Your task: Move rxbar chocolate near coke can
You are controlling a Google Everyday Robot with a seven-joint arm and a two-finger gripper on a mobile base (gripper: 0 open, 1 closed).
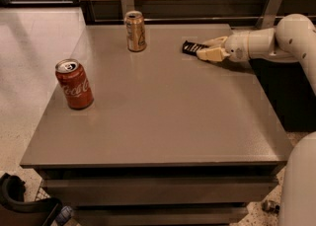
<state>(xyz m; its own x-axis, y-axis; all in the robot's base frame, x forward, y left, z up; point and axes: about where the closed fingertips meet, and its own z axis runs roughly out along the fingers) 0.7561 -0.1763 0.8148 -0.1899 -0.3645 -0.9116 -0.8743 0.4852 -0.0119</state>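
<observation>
Upper right: hand [211, 48] shut, tips pinching rxbar chocolate [191, 47] end on table [163, 121]. Your fingers have closed on the bar; carry toward coke can [74, 84], left.

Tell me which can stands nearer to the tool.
The gold can at the far edge. The tool is at the far right, and the red coke can stands at the left edge.
</observation>
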